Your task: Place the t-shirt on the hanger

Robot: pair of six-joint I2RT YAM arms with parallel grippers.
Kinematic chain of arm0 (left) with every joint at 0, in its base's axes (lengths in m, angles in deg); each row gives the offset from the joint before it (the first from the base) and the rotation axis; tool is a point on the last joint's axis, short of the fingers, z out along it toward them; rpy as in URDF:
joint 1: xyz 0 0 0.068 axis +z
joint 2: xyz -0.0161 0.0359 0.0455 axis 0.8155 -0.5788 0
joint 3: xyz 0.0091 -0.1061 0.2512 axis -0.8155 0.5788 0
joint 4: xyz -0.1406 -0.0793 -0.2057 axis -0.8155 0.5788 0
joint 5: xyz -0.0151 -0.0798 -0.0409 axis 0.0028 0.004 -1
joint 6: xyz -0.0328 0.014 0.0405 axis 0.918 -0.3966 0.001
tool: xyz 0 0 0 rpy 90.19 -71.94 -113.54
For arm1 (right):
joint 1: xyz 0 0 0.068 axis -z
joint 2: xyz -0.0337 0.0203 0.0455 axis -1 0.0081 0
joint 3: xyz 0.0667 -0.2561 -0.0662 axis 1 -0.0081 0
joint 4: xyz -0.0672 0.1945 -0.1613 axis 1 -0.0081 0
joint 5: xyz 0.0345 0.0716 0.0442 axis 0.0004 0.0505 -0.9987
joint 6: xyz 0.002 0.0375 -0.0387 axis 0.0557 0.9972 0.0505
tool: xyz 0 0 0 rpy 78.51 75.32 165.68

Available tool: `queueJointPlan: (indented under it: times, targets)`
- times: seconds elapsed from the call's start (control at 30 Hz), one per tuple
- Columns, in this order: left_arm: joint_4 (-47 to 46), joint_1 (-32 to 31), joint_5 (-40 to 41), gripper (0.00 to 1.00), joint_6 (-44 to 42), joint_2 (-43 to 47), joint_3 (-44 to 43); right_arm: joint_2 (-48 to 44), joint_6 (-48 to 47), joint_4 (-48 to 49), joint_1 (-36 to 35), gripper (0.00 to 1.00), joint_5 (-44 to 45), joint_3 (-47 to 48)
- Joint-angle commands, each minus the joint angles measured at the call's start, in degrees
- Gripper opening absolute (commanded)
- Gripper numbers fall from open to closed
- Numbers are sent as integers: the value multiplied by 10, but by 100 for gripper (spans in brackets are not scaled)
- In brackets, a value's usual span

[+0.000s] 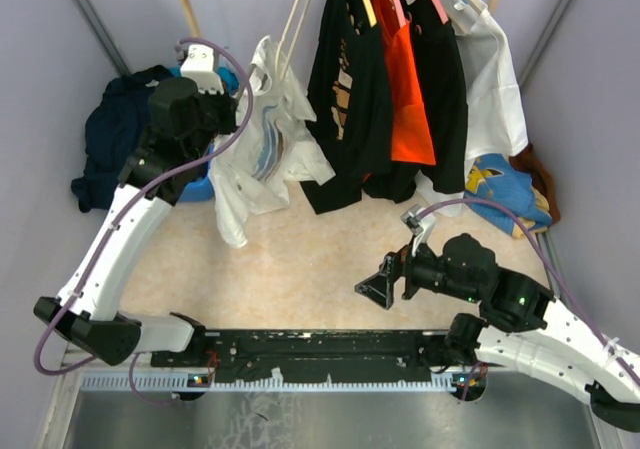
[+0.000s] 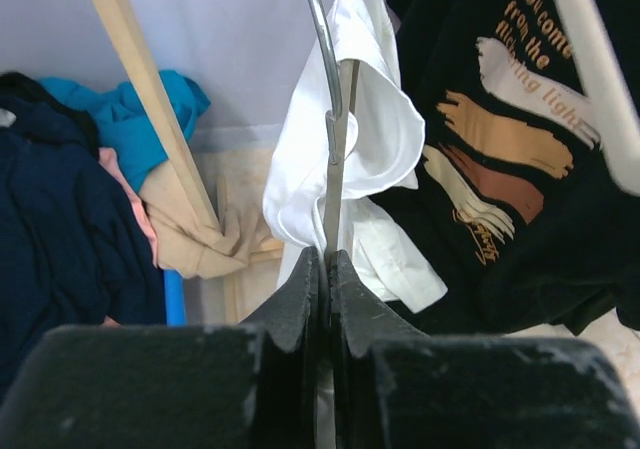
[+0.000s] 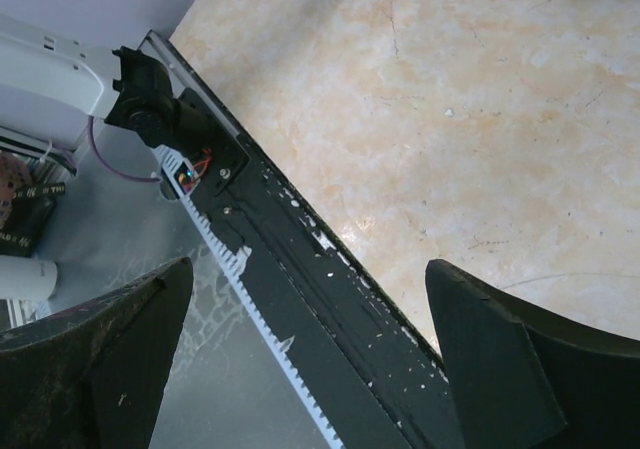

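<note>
Overhead view: left gripper [image 1: 232,91] sits upper left, just beside the t-shirt [image 1: 268,134], which hangs upper middle next to dark garments [image 1: 350,89]. The right gripper [image 1: 385,287] hovers lower right over the table [image 1: 290,259], jaws wide apart.

Left wrist: jaws clamped on fabric below the silver wire of the hanger [image 2: 331,159], white t-shirt fabric draped just behind it.

Right wrist: fingers [image 3: 500,359] spread above the black rail [image 3: 300,279].

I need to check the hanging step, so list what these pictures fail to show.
Top view: the left gripper's fingertips, hidden behind its own wrist.
Left wrist view: all of the hanger; only its wire and part of a bare arm show, so shoulder fit is unclear.
Top view: the t-shirt's print, bunched into folds.
Right wrist view: the garments, except one black corner; the right gripper faces the table's edge.
</note>
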Motion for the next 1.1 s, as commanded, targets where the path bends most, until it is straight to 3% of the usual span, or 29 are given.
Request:
queueJointPlan:
  times: [0.0, 0.3, 0.8, 0.93, 1.0, 1.07]
  targets:
    - [-20, 3, 10, 0, -29, -5, -74, 9, -10, 22, -4, 99, 3, 30]
    - [-41, 4, -16, 0, -63, -85, -216, 8, -6, 28, -4, 99, 5, 24]
    - [-130, 4, -56, 0, -103, -154, -294, -16, 7, 20, -4, 99, 13, 5]
    - [-103, 4, -55, 0, -111, -187, -342, -17, 8, 23, -4, 99, 12, -1]
    - [-90, 3, -50, 0, -97, -170, -314, -18, 10, 29, -4, 99, 10, -8]
    - [-141, 3, -53, 0, -87, -117, -197, -18, 12, 42, -4, 99, 10, -17]
